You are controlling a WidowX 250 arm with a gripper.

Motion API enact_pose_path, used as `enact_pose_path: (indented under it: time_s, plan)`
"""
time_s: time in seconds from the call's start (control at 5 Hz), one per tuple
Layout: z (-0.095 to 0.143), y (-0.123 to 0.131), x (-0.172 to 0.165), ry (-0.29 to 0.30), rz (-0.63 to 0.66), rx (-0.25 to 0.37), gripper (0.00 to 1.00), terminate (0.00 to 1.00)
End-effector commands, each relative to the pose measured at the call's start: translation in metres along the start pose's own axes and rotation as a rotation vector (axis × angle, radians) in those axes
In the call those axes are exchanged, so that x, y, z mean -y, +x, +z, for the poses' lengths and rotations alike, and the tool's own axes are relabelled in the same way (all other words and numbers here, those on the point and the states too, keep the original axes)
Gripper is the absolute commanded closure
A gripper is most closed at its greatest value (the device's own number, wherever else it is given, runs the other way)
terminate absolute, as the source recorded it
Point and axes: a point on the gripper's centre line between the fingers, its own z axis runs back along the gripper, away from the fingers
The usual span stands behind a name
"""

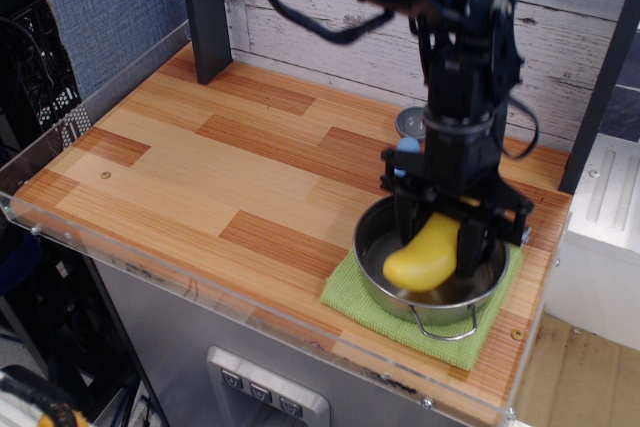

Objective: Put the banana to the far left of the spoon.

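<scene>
The yellow banana (424, 255) hangs tilted in my gripper (441, 232), lifted a little above the bottom of the steel pot (375, 237). My fingers close on its upper end, one on each side. The spoon lies behind the arm: I see a bit of its light-blue handle (407, 146) and its grey bowl (411, 123), the remainder hidden by the arm.
The pot stands on a green cloth (350, 292) at the front right of the wooden table (220, 167). A dark post (205, 12) stands at the back left. A clear plastic rim (150, 257) runs along the front edge.
</scene>
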Motion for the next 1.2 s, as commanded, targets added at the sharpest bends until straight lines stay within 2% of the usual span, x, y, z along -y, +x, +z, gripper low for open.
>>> enact_pose_path:
  time_s: [0.0,0.2,0.4,0.8,1.0]
  plan:
    - [0.101,0.015,0.001,-0.045,-0.057,0.213,1.00,0.00]
    - [0.119,0.005,-0.029,-0.028,-0.021,0.234,1.00,0.00]
    - [0.129,-0.009,-0.074,0.026,0.080,0.227,1.00,0.00]
    - [0.154,-0.030,-0.169,0.073,0.244,0.263,1.00,0.00]
    - [0.147,-0.030,-0.199,0.102,0.295,0.261,1.00,0.00]
